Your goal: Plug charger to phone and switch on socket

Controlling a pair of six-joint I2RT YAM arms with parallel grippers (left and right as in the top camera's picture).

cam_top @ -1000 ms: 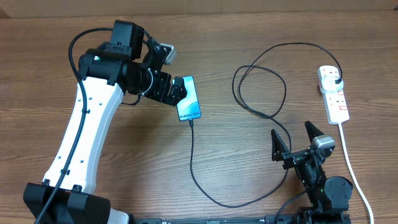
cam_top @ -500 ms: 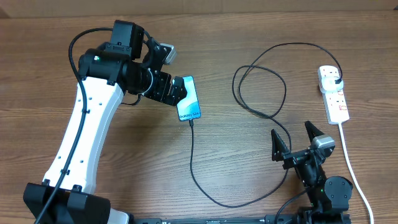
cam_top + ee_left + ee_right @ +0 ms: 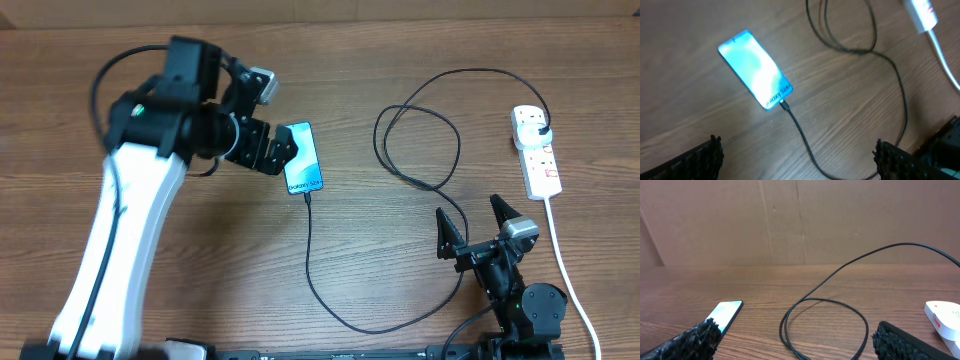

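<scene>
**While hovering by the lit phone: left jaws spread, holding nothing**

Phone [image 3: 304, 158] flat on wooden table [image 3: 230, 280], screen up and glowing cyan, dark text at its near short edge. Also visible in left wrist view [image 3: 755, 69] and, low and edge-on, in right wrist view [image 3: 725, 314].

Charger [image 3: 307, 245] connector seated in phone's near short edge, clearest in left wrist view [image 3: 800, 130]. From there runs toward near table edge, curves right, passes just beside right gripper, forms a loop mid-table, then arcs over to socket. Loop and arc also seen from right wrist [image 3: 900, 244].

Socket [image 3: 538, 160] lying at right side of table, well apart from phone, white cord trailing to near edge. White plug sitting in its far outlet. Red marks on strip visible, switch position too small to read. One end of it visible in left wrist view [image 3: 922, 12] and right wrist view [image 3: 945, 315].

Left gripper [image 3: 287, 150] just left of phone, fingers wide apart, nothing between them; phone clear of both fingers in own camera [image 3: 800, 160].

Right gripper [image 3: 472, 225] near front right, also spread and empty, pointing toward cable loop [image 3: 795, 340].
</scene>
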